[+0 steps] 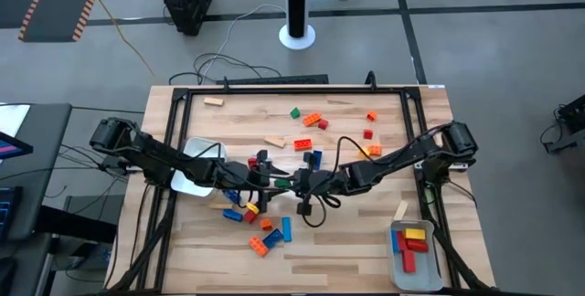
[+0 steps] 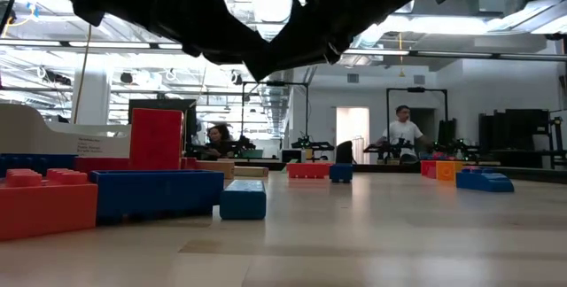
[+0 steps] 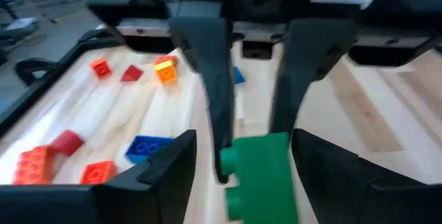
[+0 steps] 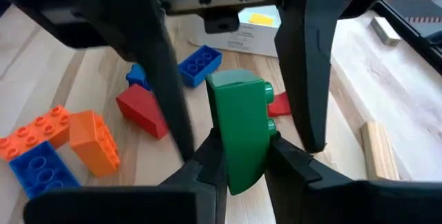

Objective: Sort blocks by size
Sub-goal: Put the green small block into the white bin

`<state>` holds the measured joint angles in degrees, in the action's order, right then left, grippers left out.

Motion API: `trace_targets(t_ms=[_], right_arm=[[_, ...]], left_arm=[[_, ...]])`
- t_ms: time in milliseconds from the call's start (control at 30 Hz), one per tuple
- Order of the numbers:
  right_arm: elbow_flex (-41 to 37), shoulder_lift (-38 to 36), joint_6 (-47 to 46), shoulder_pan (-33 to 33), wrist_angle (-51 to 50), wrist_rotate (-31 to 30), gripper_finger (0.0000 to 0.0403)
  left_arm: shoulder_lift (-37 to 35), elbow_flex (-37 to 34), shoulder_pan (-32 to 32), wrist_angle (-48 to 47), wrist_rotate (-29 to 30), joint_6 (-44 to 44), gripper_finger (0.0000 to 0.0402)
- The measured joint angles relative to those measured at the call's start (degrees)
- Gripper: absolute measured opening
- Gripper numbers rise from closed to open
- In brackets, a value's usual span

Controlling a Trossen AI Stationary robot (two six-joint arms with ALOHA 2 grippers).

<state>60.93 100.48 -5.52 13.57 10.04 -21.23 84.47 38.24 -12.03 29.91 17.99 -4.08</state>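
Green block [image 4: 240, 131]: held mid-surface [image 1: 329, 241] in the closed right pincer [image 4: 243, 156], between the wide-open fingers of the left pincer [image 3: 257, 158]; step judged a hand-over; next, left closes on it, right lets go; other blocks [image 1: 258, 228] lie scattered.

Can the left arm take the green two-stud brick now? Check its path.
Probably yes. The green two-stud brick is pinched in the right gripper, and the left gripper stands open right at it, nothing between.
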Motion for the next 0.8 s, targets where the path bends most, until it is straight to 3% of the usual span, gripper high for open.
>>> trace_targets(t_ms=[333, 533, 800], right_arm=[[0.0, 0.0, -0.2, 0.3, -1.2, -0.9, 0.0098], [0.1, -0.3, 0.1, 0.6, -2.3, -1.2, 0.0103], [-0.1, -4.8, -2.0, 1.2, -12.3, -1.4, 0.0187]], left_arm=[[0.0, 0.0, -0.1, -0.4, 1.2, -1.1, 0.0116], [0.0, 0.0, -0.1, -0.7, 1.6, -1.4, 0.0110], [-0.1, -0.1, 0.1, -1.6, 3.7, -0.8, 0.0090]])
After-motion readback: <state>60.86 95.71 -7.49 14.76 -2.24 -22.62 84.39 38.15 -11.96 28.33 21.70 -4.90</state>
